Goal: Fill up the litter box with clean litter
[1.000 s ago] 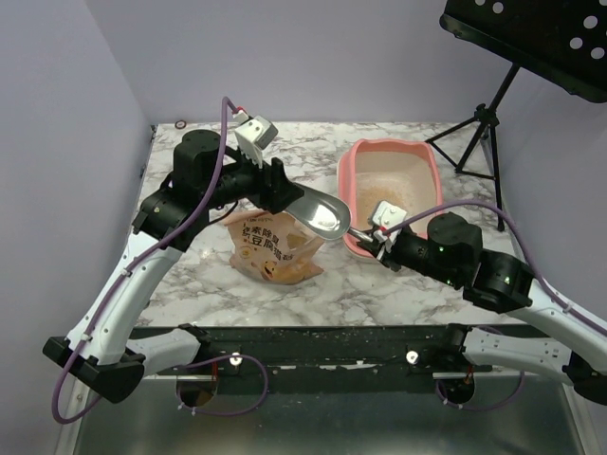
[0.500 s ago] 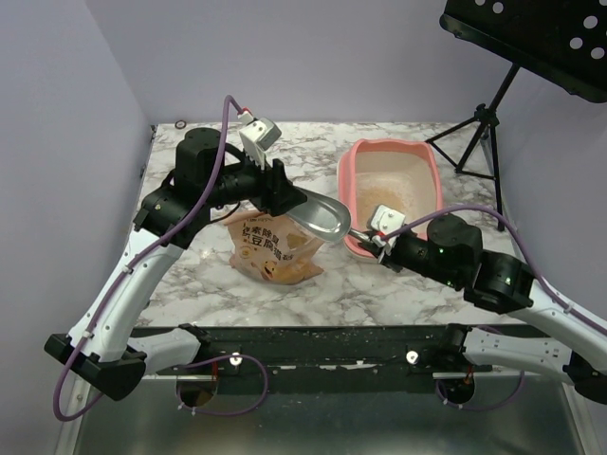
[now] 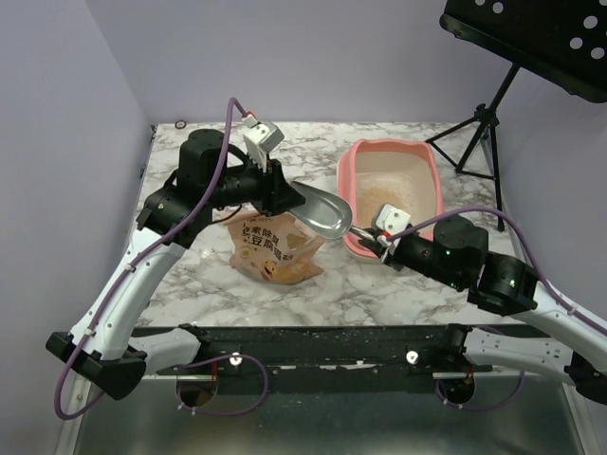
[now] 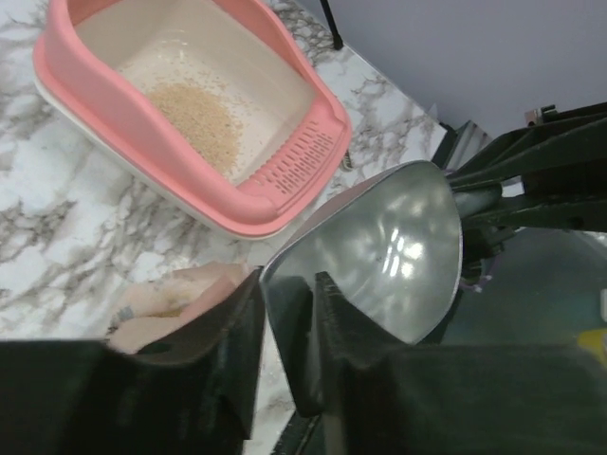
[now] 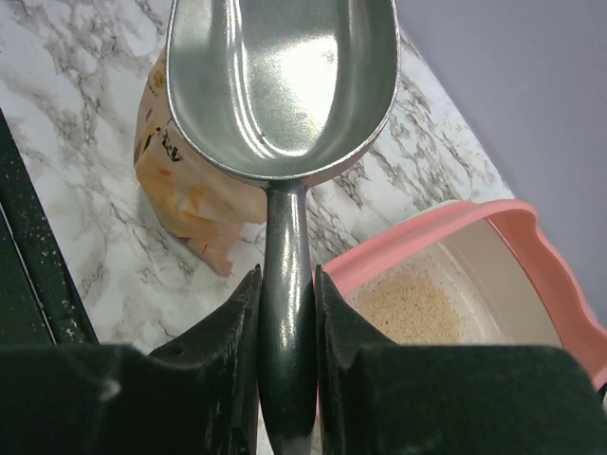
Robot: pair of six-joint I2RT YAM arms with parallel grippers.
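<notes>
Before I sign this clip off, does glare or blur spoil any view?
Top external: even light, sharp, one small highlight on the scoop. Left wrist: white glare patches in the scoop bowl; litter box and litter are crisp. Right wrist: broad sheen across the bowl, handle sharp, no motion blur.

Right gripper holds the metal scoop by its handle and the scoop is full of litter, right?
Not full: the right wrist view shows the scoop bowl bare and shiny. The right gripper does hold its handle.

litter box (image 4: 190, 190) pink | litter (image 4: 199, 118) beige | scoop (image 5: 285, 76) silver | table (image 3: 379, 284) grey-veined white marble
</notes>
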